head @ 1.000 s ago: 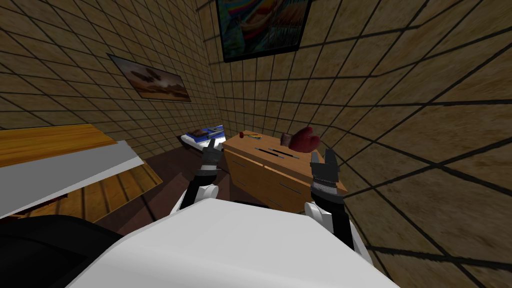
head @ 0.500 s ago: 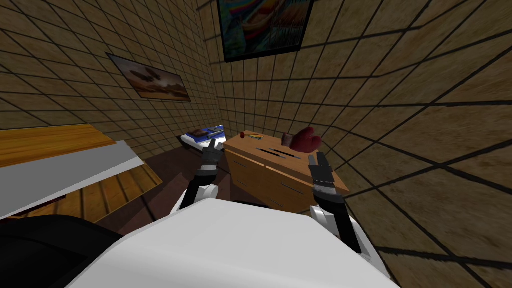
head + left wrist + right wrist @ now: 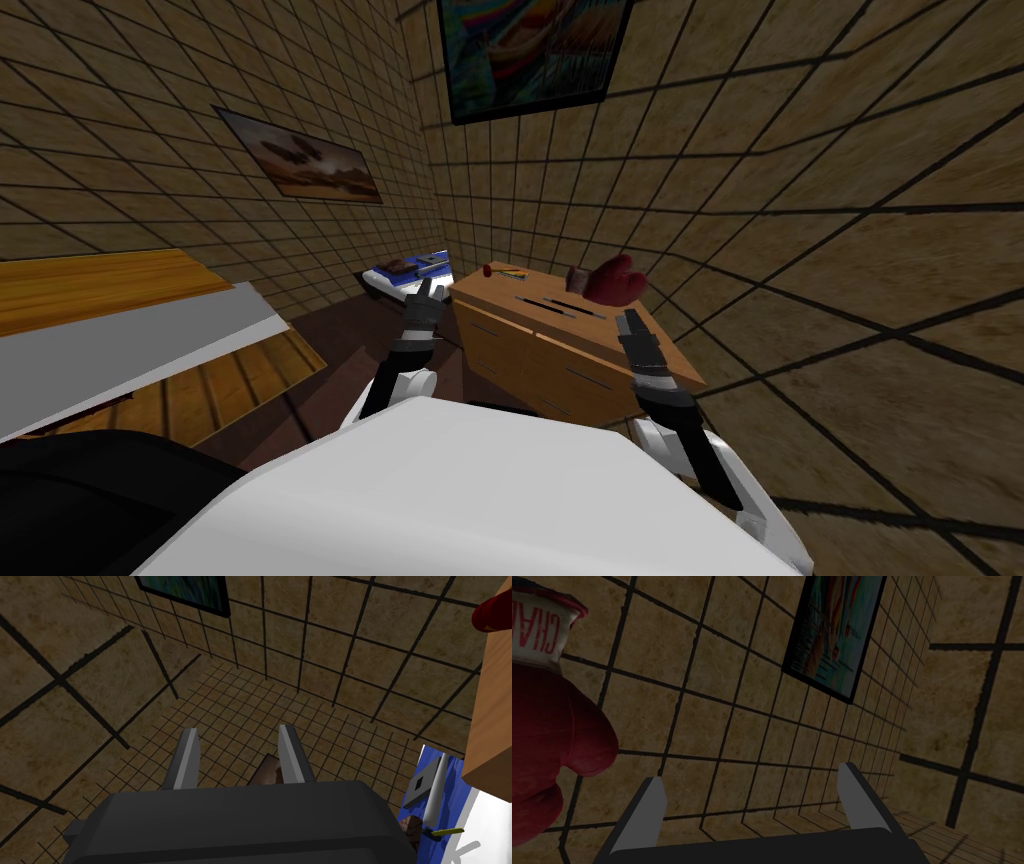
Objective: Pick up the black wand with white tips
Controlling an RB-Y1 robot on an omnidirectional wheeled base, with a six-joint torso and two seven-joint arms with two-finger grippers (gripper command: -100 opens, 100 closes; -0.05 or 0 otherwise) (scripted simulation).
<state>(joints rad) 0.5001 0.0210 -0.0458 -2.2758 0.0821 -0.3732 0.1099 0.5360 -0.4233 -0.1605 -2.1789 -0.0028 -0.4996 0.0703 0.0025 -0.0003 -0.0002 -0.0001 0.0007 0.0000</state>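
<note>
Hovering above dresser point(image 3: 510, 345), right fingers point(image 3: 642, 811) apart

In the middle of the head frame, the top of the wooden dresser point(image 3: 560, 322) lies bare around the black wand point(image 3: 578, 308), open from above and from its near edge; the red boxing glove point(image 3: 612, 280) stands right of centre, just past the right gripper point(image 3: 631, 319), with the tiled wall point(image 3: 800, 250) close behind; a small red thing point(image 3: 485, 268) sits further left, well apart; the left gripper point(image 3: 426, 290) hangs over the floor gap left of the dresser.
</note>
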